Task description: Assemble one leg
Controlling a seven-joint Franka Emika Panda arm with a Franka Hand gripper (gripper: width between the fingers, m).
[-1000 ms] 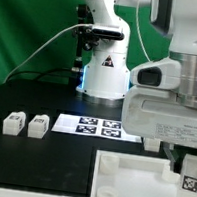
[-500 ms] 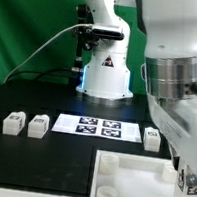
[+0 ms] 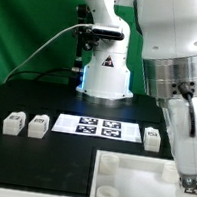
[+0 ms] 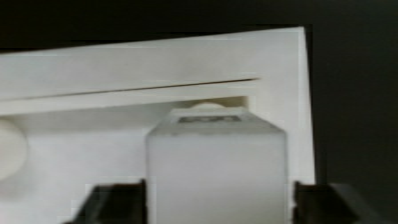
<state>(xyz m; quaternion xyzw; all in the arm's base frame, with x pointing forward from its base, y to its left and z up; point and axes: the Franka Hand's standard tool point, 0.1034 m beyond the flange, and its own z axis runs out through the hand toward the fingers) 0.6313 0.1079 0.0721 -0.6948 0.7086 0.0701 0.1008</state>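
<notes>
Now the gripper (image 4: pixel 199 205) is opening around one leg (image 4: pixel 214 165), right over the white panel (image 3: pixel 125 186). Three more legs (image 3: pixel 37 126) lie on the black table (image 3: pixel 16 96) beside the marker board (image 3: pixel 98 127).

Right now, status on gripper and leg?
Gripper opening around leg. Leg upright over panel. Three spare legs on table. Nothing in the way.
</notes>
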